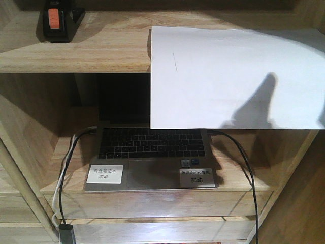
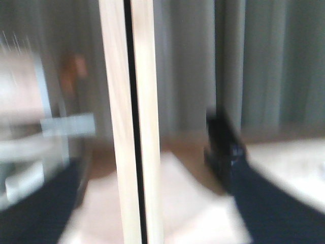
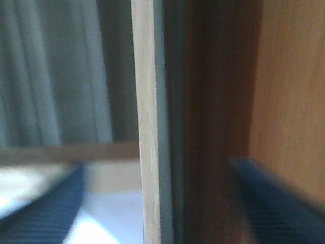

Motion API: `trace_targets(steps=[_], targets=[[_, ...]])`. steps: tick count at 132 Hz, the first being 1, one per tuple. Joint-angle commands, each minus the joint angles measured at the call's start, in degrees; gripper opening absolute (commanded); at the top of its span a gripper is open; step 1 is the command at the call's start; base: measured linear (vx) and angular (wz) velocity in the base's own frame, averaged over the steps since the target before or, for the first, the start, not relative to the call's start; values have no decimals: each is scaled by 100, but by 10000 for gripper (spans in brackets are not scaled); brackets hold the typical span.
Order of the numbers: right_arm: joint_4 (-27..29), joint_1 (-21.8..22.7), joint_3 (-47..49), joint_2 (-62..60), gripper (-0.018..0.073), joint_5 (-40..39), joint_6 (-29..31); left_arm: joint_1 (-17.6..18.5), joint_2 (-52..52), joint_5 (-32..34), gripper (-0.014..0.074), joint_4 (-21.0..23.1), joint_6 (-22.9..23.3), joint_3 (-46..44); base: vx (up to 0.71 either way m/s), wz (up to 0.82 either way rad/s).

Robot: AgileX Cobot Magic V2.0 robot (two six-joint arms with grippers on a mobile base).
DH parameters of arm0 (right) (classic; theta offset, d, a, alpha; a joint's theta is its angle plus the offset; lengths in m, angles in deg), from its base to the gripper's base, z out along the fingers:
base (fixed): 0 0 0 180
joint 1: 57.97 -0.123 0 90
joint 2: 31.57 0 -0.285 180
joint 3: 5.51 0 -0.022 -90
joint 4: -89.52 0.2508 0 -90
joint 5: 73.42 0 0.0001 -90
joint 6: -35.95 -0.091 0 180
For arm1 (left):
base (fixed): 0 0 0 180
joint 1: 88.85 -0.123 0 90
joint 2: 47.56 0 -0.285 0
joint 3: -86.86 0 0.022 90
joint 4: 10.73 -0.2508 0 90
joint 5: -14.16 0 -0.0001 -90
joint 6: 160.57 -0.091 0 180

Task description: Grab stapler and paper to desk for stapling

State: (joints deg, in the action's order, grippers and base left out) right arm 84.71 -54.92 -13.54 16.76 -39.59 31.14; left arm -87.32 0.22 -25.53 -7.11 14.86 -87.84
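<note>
Both my jaws look spread, empty. The large white paper sheet [image 1: 228, 76] overhangs the wooden shelf [image 1: 76, 51]; brushing it could slide it off.

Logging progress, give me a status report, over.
Left gripper and right gripper open, empty. Stapler, paper on top shelf, untouched. Paper overhangs laptop; wrist views blurred.
</note>
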Motion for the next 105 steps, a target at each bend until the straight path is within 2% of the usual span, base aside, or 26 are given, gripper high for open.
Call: trace_targets(steps=[1,28,41,54,78,105], targets=[[-23,37,158,34,724,-318,40,-1,63,308,731,28,56,-107,0,0],[-29,37,158,34,696,-329,40,25,68,303,719,64,56,-107,0,0],[-35,37,158,34,663,-329,40,280,124,341,719,181,56,-107,0,0],[-41,37,158,34,619,-329,40,738,243,384,716,196,51,-107,0,0],[-41,37,158,34,526,-329,40,1827,542,588,713,196,39,-107,0,0],[-41,37,158,34,461,-329,40,2895,953,822,699,196,39,-107,0,0]])
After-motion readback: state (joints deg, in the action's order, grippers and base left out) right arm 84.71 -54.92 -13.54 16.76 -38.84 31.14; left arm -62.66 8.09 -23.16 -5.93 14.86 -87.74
